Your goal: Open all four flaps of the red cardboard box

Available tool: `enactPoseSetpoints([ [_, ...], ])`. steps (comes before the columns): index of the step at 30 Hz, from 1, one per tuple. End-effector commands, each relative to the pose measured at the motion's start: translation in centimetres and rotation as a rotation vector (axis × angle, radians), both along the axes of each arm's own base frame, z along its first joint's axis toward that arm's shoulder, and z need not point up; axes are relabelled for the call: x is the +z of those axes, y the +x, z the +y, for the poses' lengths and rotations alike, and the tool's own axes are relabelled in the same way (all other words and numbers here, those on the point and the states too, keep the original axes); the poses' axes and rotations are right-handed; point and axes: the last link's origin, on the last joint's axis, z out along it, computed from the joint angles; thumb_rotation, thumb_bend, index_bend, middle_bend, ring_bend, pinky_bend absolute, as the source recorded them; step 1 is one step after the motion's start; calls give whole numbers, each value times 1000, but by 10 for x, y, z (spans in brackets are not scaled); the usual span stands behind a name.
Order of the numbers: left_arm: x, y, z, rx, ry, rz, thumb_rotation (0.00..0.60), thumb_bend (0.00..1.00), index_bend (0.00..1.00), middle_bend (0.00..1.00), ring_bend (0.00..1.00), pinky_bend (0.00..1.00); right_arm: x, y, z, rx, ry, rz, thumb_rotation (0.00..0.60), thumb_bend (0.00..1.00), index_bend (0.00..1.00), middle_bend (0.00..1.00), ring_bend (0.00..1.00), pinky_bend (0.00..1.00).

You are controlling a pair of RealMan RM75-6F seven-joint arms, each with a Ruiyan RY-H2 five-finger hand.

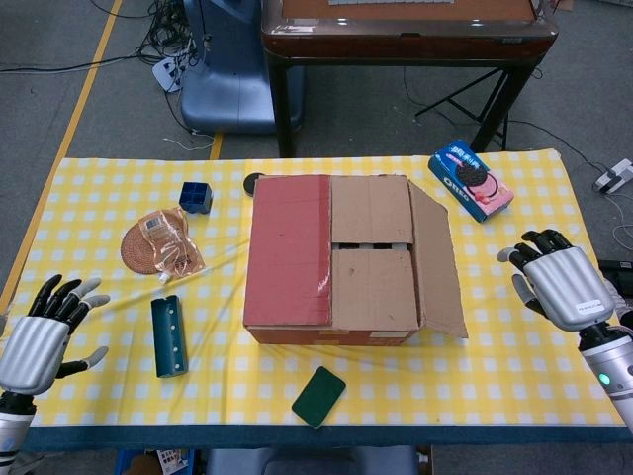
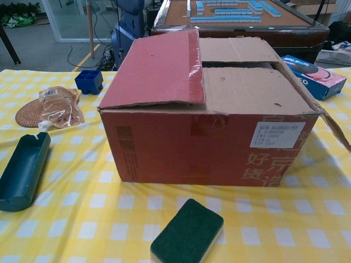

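Nearest the front edge of the yellow-checked worktop (image 1: 514, 381), a green sponge (image 1: 318, 397) lies flat, just in front of the red cardboard box (image 1: 346, 259). At the left front corner the left hand (image 1: 38, 341) hovers with its fingers spread and nothing in it; at the right edge the right hand (image 1: 564, 284) does the same, fingers apart, well clear of the box. Left of the box lies a dark green tray (image 1: 168, 335), its long side running front to back.

The box sits at the middle of the worktop. Its right flap (image 1: 436, 262) is folded outward and slopes down past the box's right wall. The left flap (image 1: 289, 250), red on top, lies closed over the left half. Between them the two inner flaps (image 1: 371, 247) are flat and shut, a narrow gap showing where they meet.

Further back on the left, a clear pouch (image 1: 170, 242) rests on a round woven coaster (image 1: 137, 249), with a small blue container (image 1: 196, 198) behind them. A black disc (image 1: 254, 183) sits at the box's far left corner. Behind the box on the right lies a pack of Oreo cookies (image 1: 471, 179).
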Motion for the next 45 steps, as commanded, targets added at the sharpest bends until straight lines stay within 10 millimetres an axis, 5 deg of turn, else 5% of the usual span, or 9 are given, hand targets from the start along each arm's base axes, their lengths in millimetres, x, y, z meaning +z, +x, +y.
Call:
enactPoseSetpoints([
  [1, 3, 30, 20, -130, -103, -20, 600, 144, 337, 161, 140, 0, 1, -2, 2, -6, -11, -3, 600, 387, 319, 389, 238, 235],
  [5, 1, 64, 42, -265, -210, -36, 600, 201, 334, 162, 134, 0, 3, -5, 2, -25, -17, -3, 600, 468, 314, 382, 238, 235],
  [9, -10, 103, 62, -408, -323, -70, 600, 388, 355, 197, 140, 0, 3, -6, 4, -40, -17, -6, 600, 561, 312, 375, 238, 235],
  [11, -20, 124, 73, -487, -381, -76, 600, 504, 387, 240, 179, 2, 2, -6, 4, -46, -15, -5, 600, 621, 312, 374, 238, 235],
  [19, -60, 189, 95, -610, -534, -31, 600, 710, 394, 272, 203, 36, -1, -7, 3, -65, -17, -7, 600, 738, 310, 374, 238, 235],
  [24, -86, 222, 105, -647, -568, 28, 585, 733, 384, 272, 187, 36, 0, -7, -2, -68, -22, -5, 600, 748, 303, 374, 238, 235],
  [33, -108, 263, 127, -601, -594, 88, 358, 733, 307, 222, 92, 35, 1, -9, -7, -82, -20, 2, 600, 765, 303, 374, 238, 235],
  [45, -127, 275, 142, -540, -600, 202, 236, 733, 281, 185, 37, 0, 1, -13, -8, -93, -17, -1, 600, 771, 303, 374, 239, 235],
])
